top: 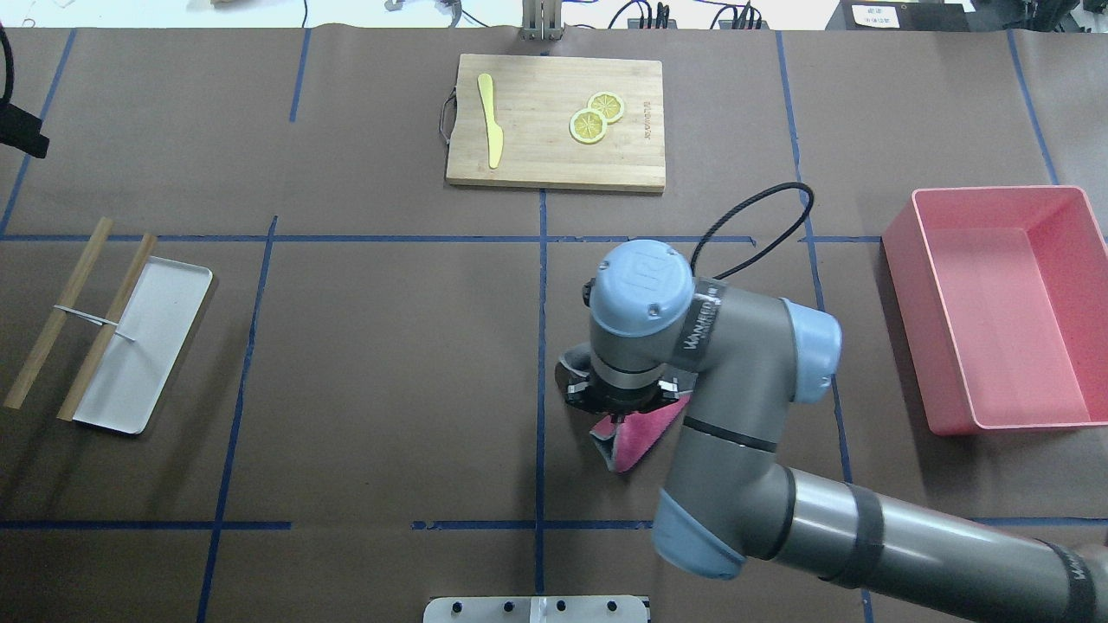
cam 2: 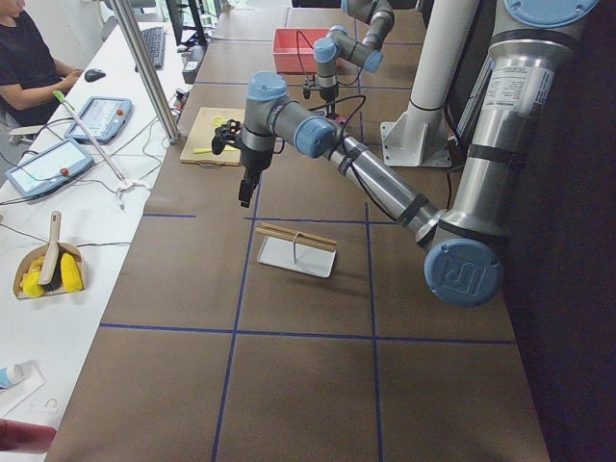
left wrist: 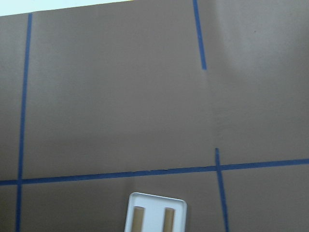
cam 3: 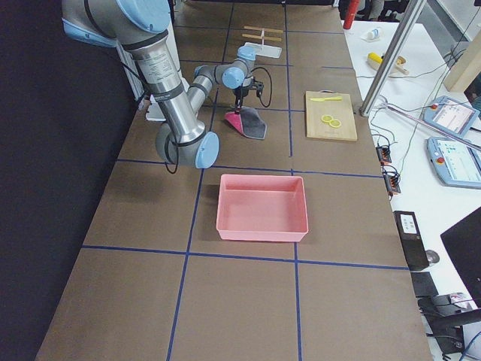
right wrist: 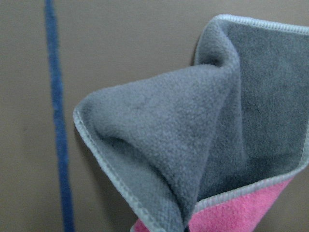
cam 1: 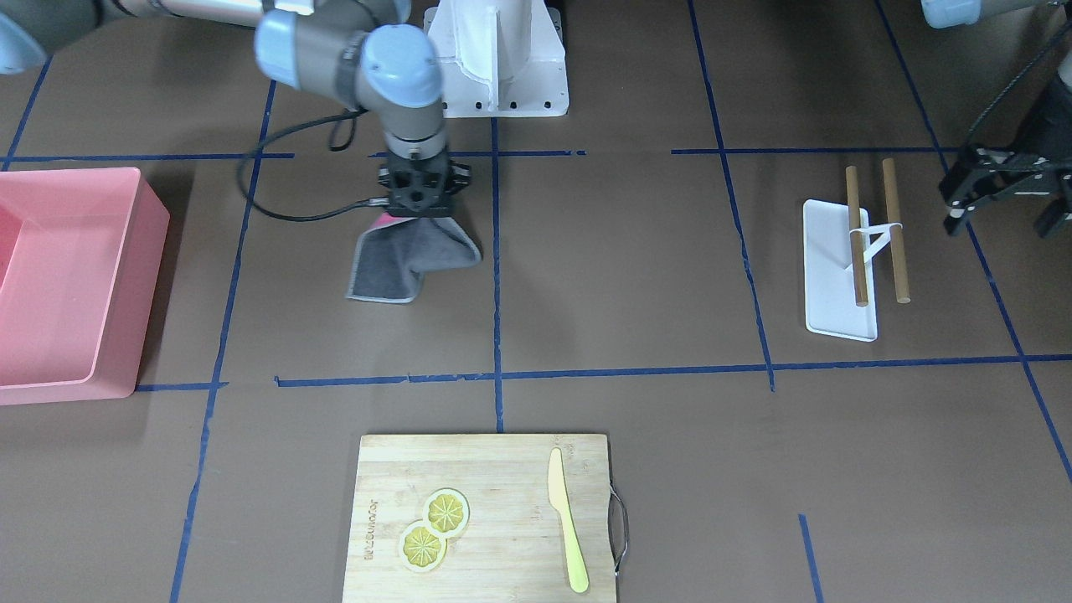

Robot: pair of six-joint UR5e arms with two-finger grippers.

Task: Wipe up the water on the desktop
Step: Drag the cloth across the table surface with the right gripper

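Cloth [cam 1: 402, 268], grey and pink, sits pinched in the right gripper [cam 1: 423, 214] jaws, robot-side of the cutting board [cam 1: 502, 469]. Best to press it flat onto the desktop [cam 1: 628, 276], then sweep slowly. The left gripper [cam 1: 1005, 219] jaws are spread.

Setting: robotics lab. Brown desktop [cam 1: 628, 276] gridded with blue tape lines [cam 1: 497, 276]; operator [cam 2: 24, 67] seated at a side bench [cam 2: 87, 279] beside what look like teach pendants [cam 2: 101, 117], a keyboard [cam 2: 154, 43] and mouse [cam 2: 93, 74] further along.

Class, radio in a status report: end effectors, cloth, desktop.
Right end effector shut on cloth. Left end effector open, empty. Desktop: no water visible. No obstacle near cloth.
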